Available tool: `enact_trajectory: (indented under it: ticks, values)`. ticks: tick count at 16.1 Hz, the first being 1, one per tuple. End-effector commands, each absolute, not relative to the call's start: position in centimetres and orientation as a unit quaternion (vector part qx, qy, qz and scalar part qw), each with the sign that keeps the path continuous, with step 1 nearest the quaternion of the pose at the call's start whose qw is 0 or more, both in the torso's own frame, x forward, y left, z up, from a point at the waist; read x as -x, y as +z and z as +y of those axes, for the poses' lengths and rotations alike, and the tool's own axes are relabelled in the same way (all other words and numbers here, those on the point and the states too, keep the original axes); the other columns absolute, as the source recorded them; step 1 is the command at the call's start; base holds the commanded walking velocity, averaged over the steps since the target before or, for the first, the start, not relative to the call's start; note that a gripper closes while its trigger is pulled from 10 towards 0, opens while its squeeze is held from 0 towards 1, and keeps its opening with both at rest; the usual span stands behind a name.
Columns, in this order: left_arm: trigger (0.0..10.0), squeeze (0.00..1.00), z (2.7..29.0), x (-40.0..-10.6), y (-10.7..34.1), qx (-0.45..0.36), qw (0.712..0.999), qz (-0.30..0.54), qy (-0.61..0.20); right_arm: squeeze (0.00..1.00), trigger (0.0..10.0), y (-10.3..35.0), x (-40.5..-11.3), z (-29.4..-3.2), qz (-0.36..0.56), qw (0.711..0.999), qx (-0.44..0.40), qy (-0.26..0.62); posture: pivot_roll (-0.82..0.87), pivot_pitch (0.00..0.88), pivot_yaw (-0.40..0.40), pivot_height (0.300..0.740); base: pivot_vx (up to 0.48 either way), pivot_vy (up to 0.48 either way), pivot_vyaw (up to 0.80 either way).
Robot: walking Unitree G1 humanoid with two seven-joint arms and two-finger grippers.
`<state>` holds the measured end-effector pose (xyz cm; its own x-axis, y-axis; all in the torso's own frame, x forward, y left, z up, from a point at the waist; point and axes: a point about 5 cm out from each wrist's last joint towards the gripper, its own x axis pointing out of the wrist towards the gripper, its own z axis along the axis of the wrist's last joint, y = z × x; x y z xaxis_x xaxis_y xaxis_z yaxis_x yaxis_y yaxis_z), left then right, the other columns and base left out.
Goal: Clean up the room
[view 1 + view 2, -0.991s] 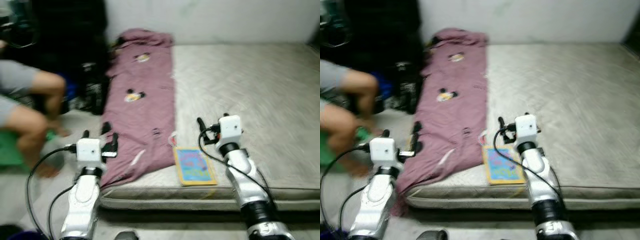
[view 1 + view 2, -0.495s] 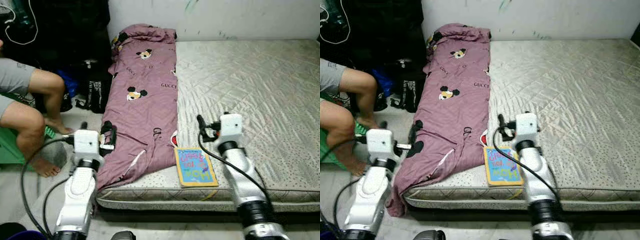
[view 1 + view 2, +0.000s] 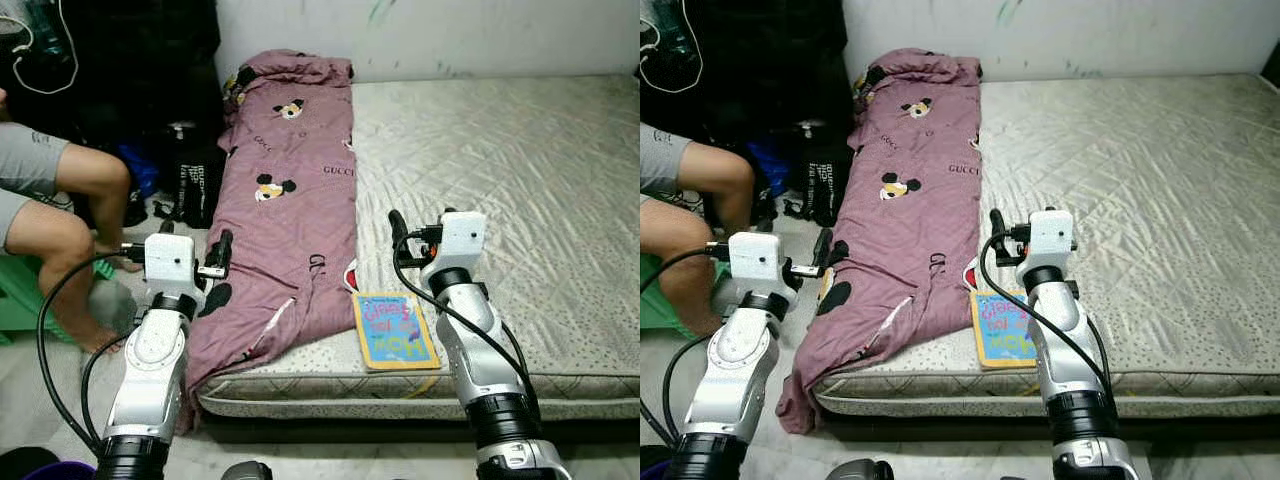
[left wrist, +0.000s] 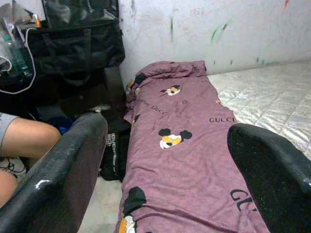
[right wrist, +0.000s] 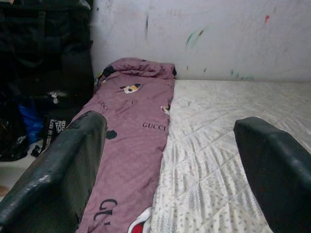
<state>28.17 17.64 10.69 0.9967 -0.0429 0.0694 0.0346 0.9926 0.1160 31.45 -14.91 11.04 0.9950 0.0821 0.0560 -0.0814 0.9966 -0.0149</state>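
Observation:
A mauve blanket (image 3: 295, 210) printed with cartoon mice lies along the left side of the grey mattress (image 3: 520, 190) and droops over its front left corner. A colourful book (image 3: 395, 330) lies flat near the mattress's front edge, beside the blanket. My left gripper (image 3: 195, 242) hovers open off the mattress's left edge, its fingers level with the blanket's lower part; its wrist view looks along the blanket (image 4: 180, 145). My right gripper (image 3: 425, 222) hangs open above the mattress just behind the book, holding nothing.
A person's bare legs (image 3: 60, 225) are at the left, seated on something green (image 3: 20, 295). Black bags (image 3: 190, 175) and clutter stand on the floor between the person and the mattress. A marked white wall (image 3: 430, 35) runs behind.
The picture has sharpened from blurred. Both arms have risen a little, and the left gripper now sits higher beside the blanket. Blanket and book lie as before.

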Motion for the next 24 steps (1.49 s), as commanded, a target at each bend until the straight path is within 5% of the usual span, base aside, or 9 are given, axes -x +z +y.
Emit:
enact_trajectory:
  ticks: [1, 11, 24]
  values:
    - [10.0, 0.00, 18.0, -28.4, 10.8, -0.062, 0.998, -0.031, -0.011, 0.00, 10.0, 11.9, -31.9, -14.3, -0.037, 0.998, 0.005, 0.048, -0.13, 0.000, 0.052, 0.740, 0.000, 0.000, 0.00]
    - [10.0, 0.00, 18.5, -26.5, 10.3, -0.035, 0.999, -0.021, 0.035, 0.00, 10.0, 11.6, -32.2, -12.7, -0.013, 0.995, 0.018, 0.099, -0.05, 0.000, -0.044, 0.740, 0.000, 0.000, 0.00]
    - [10.0, 0.00, 18.1, -27.0, 10.8, -0.053, 0.999, -0.010, -0.007, 0.00, 10.0, 11.6, -32.1, -12.5, -0.010, 0.996, -0.003, 0.084, -0.07, 0.000, -0.001, 0.740, 0.000, 0.000, 0.31]
